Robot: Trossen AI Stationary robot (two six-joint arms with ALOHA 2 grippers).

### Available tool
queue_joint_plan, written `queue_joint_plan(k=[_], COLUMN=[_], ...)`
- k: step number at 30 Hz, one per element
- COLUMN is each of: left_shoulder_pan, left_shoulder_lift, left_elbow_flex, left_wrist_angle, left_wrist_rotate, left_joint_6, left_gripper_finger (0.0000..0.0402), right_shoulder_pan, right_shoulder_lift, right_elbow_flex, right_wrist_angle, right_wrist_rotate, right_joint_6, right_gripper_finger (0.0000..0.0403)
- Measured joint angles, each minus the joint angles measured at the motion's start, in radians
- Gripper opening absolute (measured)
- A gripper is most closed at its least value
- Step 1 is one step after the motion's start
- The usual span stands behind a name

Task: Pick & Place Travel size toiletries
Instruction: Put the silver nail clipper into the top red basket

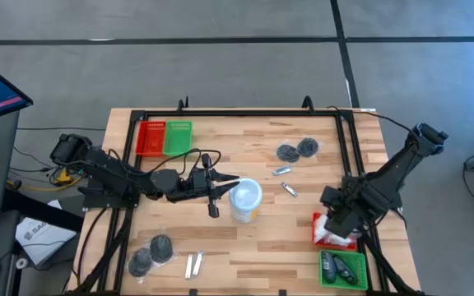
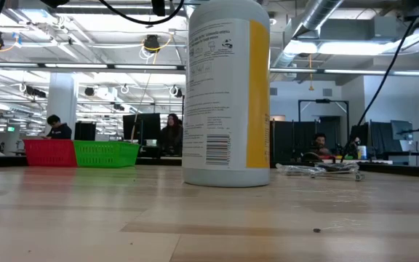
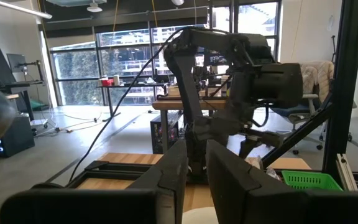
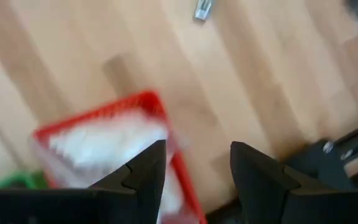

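Table (image 1: 245, 247): light wood, plank-striped.
Trays at 11 o'clock (image 1: 164, 137): one red, one green.
Red tray at 4 o'clock (image 1: 319, 232): white sachets (image 4: 104, 146) inside.
Green tray at 5 o'clock (image 1: 342, 269): dark pieces inside.
Cup (image 1: 245, 197): white, yellow upright band.
Round flat pieces (image 1: 296, 150): dark grey.
Tubes (image 1: 193, 264): silvery-white.

The white cup (image 2: 226, 93) bears a barcode and fine print, illegible.
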Motion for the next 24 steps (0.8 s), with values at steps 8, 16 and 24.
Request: queue_joint_plan(k=[8,16,24], left_shoulder_pan=[0.000,0.000,0.000], left_shoulder_lift=[0.000,0.000,0.000], left_elbow_flex=[0.000,0.000,0.000], left_wrist_angle=[0.000,0.000,0.000], left_wrist_rotate=[0.000,0.000,0.000], left_joint_6=[0.000,0.000,0.000], left_gripper_finger=[0.0053,0.0053,0.0053], right_shoulder_pan=[-0.149,-0.280,-0.380], right_shoulder_lift=[0.000,0.006,0.006], right_elbow_flex=[-0.003,-0.081,-0.201], right_wrist_angle=[0.097,0.355,0.526], right_wrist_rotate=[0.151,0.173,0.175], right_joint_6=[-0.054,-0.222,-0.225], right_gripper_finger=[0.0164,0.0164,0.0155])
